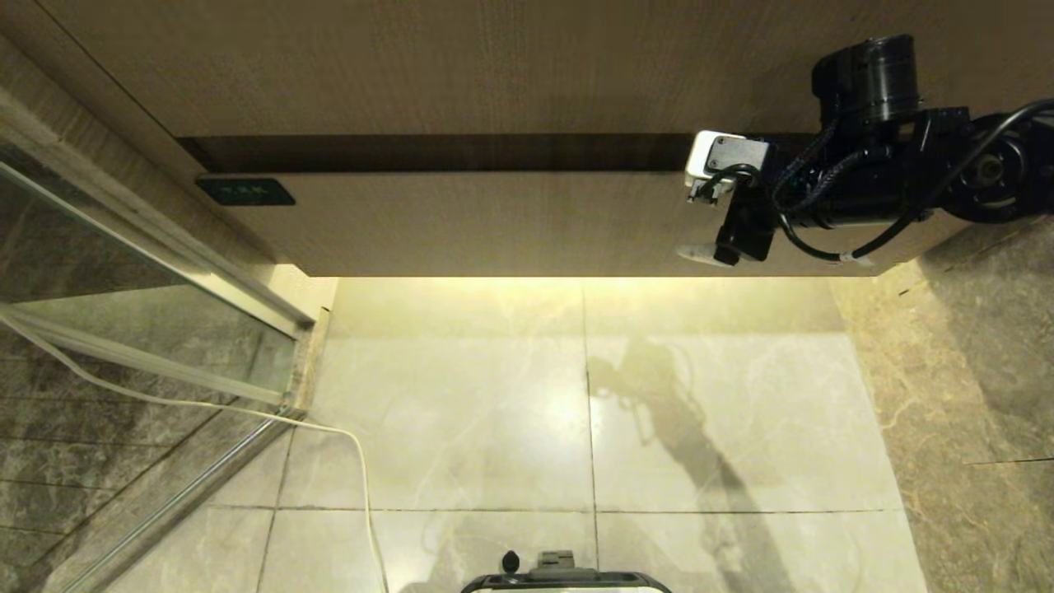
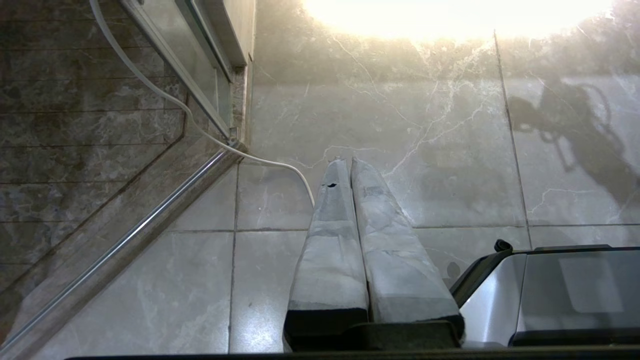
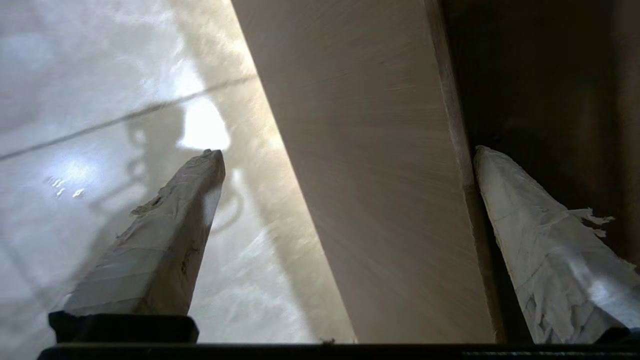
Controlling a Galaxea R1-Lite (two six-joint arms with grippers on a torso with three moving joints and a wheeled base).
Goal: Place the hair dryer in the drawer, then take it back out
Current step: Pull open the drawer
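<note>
- Drawer (image 1: 527, 222) is looking closed; our right hand (image 3: 345, 165) is spreading wide astride its front's top edge.
- Left hand (image 2: 350, 200) is hanging pinched together above the floor.
- Hair dryer is not showing anywhere, so we are judging both steps undone.

A glossy pale marble floor (image 1: 461, 412) with thin dark grout lines fills the lower part of the head view. On the left stands a glass partition (image 1: 123, 272) in a metal frame. A thin white cable (image 1: 362, 469) trails from it across the tiles.
</note>
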